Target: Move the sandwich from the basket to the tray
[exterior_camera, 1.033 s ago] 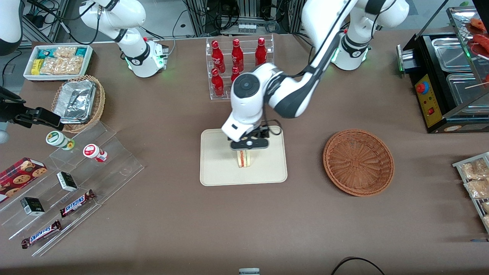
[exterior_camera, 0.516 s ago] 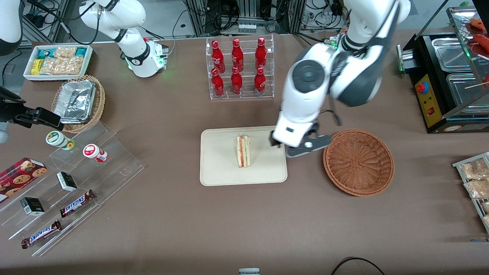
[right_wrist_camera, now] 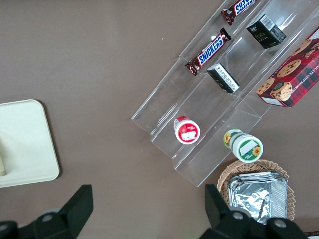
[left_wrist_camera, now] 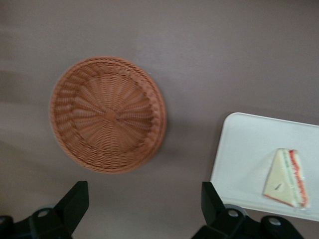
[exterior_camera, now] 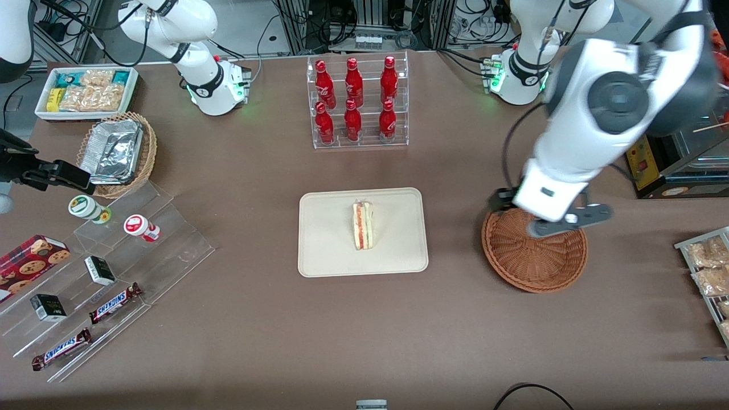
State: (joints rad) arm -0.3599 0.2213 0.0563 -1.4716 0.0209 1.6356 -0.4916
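Observation:
The sandwich (exterior_camera: 363, 225) stands on its edge on the cream tray (exterior_camera: 324, 245), filling layers facing up. The reddish-brown wicker basket (exterior_camera: 535, 259) sits empty beside the tray, toward the working arm's end of the table. My left gripper (exterior_camera: 541, 219) hangs high above the basket's rim, open and empty. In the left wrist view the gripper (left_wrist_camera: 143, 209) has its fingers (left_wrist_camera: 75, 204) wide apart over bare table, with the basket (left_wrist_camera: 107, 113), the tray (left_wrist_camera: 246, 149) and the sandwich (left_wrist_camera: 286, 177) all below it.
A clear rack of red bottles (exterior_camera: 356, 102) stands farther from the camera than the tray. A stepped acrylic shelf with snacks (exterior_camera: 114, 256), a tan basket with foil containers (exterior_camera: 117, 151) and a white snack tray (exterior_camera: 85, 91) lie toward the parked arm's end. A black food warmer (exterior_camera: 666, 125) stands past the basket.
The gripper let go of the sandwich on the tray, then rose and swung sideways from over the tray to above the basket. The sandwich stays on the tray.

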